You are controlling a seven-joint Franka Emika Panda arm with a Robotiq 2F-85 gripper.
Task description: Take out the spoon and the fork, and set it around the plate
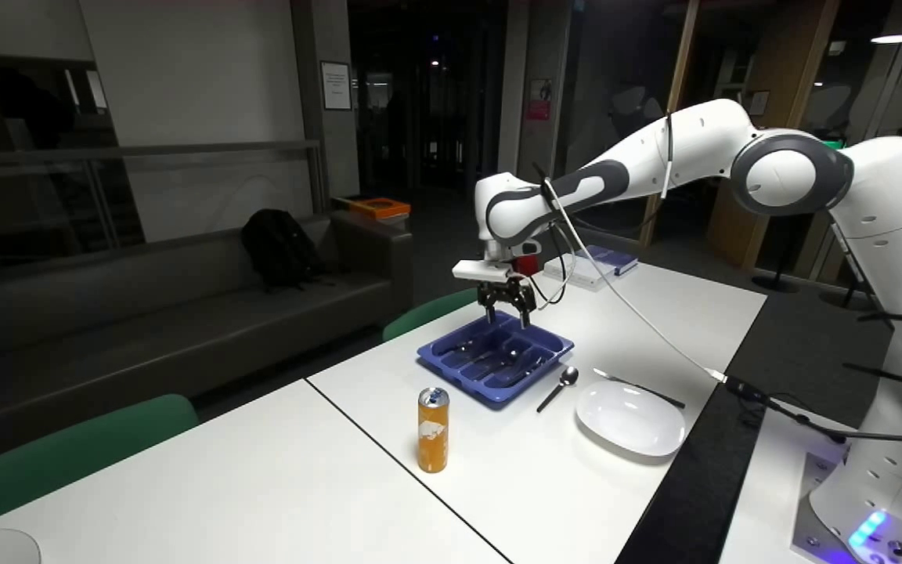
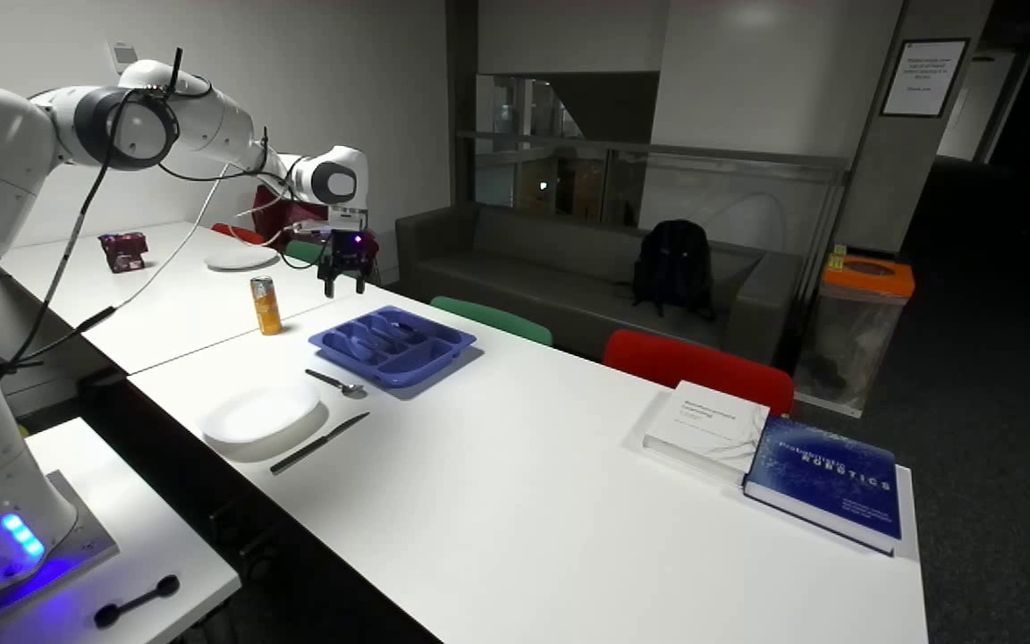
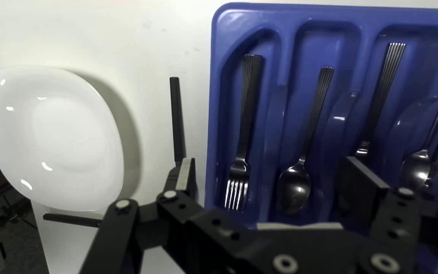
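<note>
The white plate (image 1: pixel 631 419) lies near the table edge on the robot's side; it also shows in the wrist view (image 3: pixel 63 129). A spoon (image 1: pixel 568 376) with a black handle lies on the table between plate and blue tray (image 2: pixel 426 380). A knife (image 2: pixel 318 443) lies on another side of the plate. In the wrist view a fork (image 3: pixel 238 179) lies in the tray's nearest compartment, a spoon (image 3: pixel 295 186) in the one beside it. My gripper (image 1: pixel 508 317) is open and empty above the tray, fingers (image 3: pixel 276 167) apart. One finger hides the table spoon's bowl in the wrist view.
An orange can (image 1: pixel 433 431) stands upright beside the tray. A white book (image 2: pixel 703 425) and a blue book (image 2: pixel 823 478) lie at the table's end. A white cable (image 1: pixel 631 305) hangs from the arm. More cutlery (image 3: pixel 416 167) lies in the tray's farther compartments.
</note>
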